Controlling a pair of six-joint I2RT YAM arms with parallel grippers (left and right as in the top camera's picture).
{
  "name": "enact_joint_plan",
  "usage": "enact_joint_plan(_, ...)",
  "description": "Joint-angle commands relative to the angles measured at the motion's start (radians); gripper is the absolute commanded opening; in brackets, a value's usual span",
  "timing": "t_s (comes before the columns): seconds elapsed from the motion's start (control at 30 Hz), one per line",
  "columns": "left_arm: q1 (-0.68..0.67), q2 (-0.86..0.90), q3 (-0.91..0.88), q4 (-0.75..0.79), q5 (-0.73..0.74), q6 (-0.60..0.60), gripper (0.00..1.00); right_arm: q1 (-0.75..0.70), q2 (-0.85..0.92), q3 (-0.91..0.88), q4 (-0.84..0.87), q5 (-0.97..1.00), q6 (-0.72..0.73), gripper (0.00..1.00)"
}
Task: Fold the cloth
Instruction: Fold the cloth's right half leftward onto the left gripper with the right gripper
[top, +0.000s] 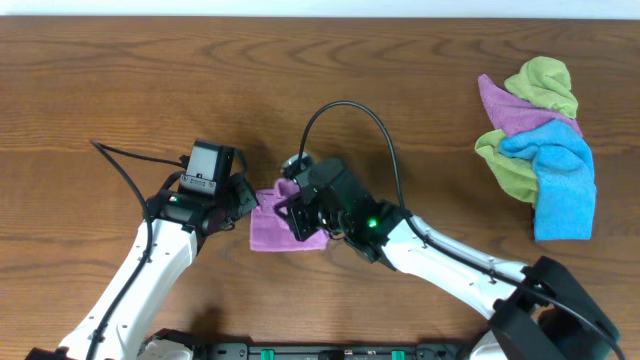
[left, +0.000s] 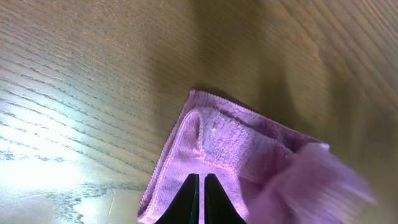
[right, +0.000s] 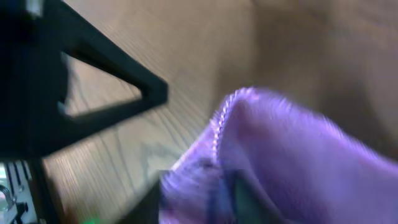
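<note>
Wood-grain table (top: 120, 70) fills every view. At its middle, the left gripper (left: 200, 199) has its tips pressed almost together, empty above the cloth's 9 o'clock edge. The right gripper (top: 298, 215) sits on the cloth's 3 o'clock side. Its wrist view is blurred, but lilac fills the gap between the fingers (right: 245, 199), and it is opening to let the cloth go, with a hemmed flap raised off the wood. The cloth is plain lilac and partly doubled over (fuzzy, with a stitched border). Well apart at 2 o'clock lies a heap of cloths (top: 540, 140): green, purple and blue.
</note>
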Motion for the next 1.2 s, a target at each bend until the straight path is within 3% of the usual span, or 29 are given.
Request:
enact_joint_plan(0.0,0.007,-0.01,0.016,-0.013,-0.023,0.014,0.06,0.025,0.002,0.018,0.048,-0.056,-0.023,0.6)
enact_joint_plan(0.1,0.007,-0.01,0.016,-0.02,-0.023,0.014,0.06,0.036,0.002,0.018,0.077,-0.087,-0.023,0.71)
enact_joint_plan(0.3,0.007,-0.014,0.016,-0.021,-0.029,0.013,0.06,0.04,0.001,0.018,0.074,-0.09,-0.023,0.75)
enact_joint_plan(0.67,0.008,-0.064,0.016,-0.043,-0.05,0.014,0.06,-0.065,0.005,0.019,-0.075,-0.008,-0.037,0.76)
enact_joint_plan(0.83,0.008,-0.069,0.016,-0.065,-0.048,0.014,0.06,-0.148,0.023,0.019,-0.108,-0.098,-0.18,0.75)
enact_joint_plan(1.17,0.008,-0.069,0.016,-0.095,-0.026,0.014,0.06,-0.192,0.118,0.019,-0.095,-0.242,-0.287,0.68)
